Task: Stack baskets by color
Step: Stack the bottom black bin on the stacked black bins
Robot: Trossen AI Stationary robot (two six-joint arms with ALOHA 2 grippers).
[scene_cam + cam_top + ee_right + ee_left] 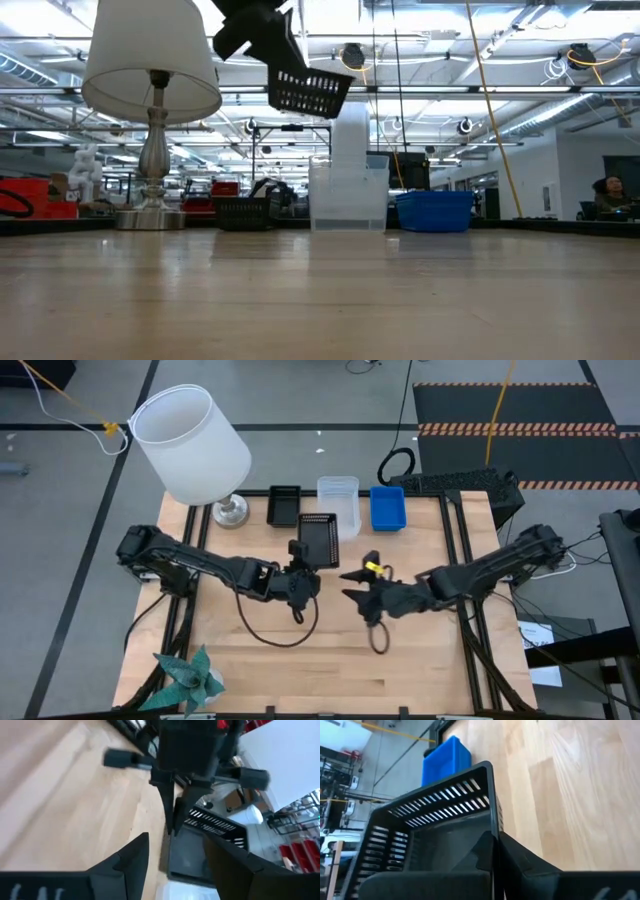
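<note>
Jaws of the left gripper (300,550) pinch a black basket (318,539) aloft near the black one (283,506) at the surface's far edge, right gripper (352,584) spread empty, so I'd square it before lowering.

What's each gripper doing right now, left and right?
Left gripper: shut on the black slotted plastic basket, held up off the wooden table.
Right gripper: open, holding nothing, near the table's middle.

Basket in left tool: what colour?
Black, slatted sides; the low view shows it best.
</note>
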